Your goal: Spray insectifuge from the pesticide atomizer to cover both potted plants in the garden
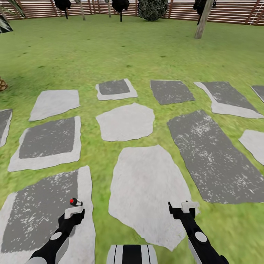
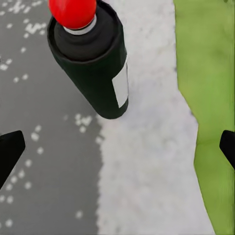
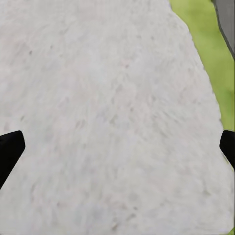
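Note:
The pesticide atomizer (image 1: 76, 201) is a small dark bottle with a red top and a white label. It lies on a grey and white stepping stone (image 1: 36, 212) in the garden lawn (image 1: 110, 47). My left gripper (image 1: 74, 210) hovers just short of it, open. In the left wrist view the atomizer (image 2: 93, 63) lies ahead of the left gripper (image 2: 117, 149), outside the spread fingertips (image 2: 10, 152). My right gripper (image 1: 185, 207) is open over a pale stone (image 1: 146, 190), and the right wrist view shows nothing between its fingers (image 3: 10, 149). The potted plants are out of view.
Grey and white stepping stones (image 1: 126, 121) spread across the grass ahead. A brown slatted fence (image 1: 227, 13) closes the far side, with a tree trunk (image 1: 203, 20) and dark bushes (image 1: 152, 9) before it. A scaly yellow-brown object (image 1: 3, 85) sits at the left edge.

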Robot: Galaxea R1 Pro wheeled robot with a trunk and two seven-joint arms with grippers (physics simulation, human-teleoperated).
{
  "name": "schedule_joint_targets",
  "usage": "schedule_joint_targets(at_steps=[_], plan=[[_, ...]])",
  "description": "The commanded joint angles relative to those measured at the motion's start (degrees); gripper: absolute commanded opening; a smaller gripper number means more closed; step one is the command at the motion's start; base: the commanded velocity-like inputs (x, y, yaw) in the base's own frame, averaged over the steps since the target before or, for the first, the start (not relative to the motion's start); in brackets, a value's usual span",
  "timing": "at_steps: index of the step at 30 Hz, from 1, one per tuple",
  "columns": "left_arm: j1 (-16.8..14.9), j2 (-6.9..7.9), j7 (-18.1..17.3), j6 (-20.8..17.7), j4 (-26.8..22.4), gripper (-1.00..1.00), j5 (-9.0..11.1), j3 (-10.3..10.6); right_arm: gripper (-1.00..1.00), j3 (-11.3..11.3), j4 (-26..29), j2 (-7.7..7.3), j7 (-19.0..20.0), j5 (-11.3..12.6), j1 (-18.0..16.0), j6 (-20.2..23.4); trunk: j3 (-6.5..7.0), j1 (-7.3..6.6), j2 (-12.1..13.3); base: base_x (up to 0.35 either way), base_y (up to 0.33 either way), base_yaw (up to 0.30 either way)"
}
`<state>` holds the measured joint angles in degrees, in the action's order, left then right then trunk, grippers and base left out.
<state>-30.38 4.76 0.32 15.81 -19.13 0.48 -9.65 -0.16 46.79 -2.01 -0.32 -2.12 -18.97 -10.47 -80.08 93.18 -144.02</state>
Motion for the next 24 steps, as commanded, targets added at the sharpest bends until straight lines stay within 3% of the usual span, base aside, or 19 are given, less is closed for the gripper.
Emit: schedule_joint_targets(at_steps=[1,24], plan=[[0.0,-0.01,0.0,0.2,0.1,1.00,0.0,-0.1,1.00,0.0,0.0,-0.01,0.0,-0.2,0.0,-0.2,-0.03,0.01,0.0,0.172,-0.100,0.251],[0.0,-0.08,0.0,0.3,-0.2,1.00,0.1,-0.3,1.00,0.0,0.0,-0.01,0.0,-0.3,0.0,-0.2,-0.49,0.01,0.0,0.036,-0.011,0.067]])
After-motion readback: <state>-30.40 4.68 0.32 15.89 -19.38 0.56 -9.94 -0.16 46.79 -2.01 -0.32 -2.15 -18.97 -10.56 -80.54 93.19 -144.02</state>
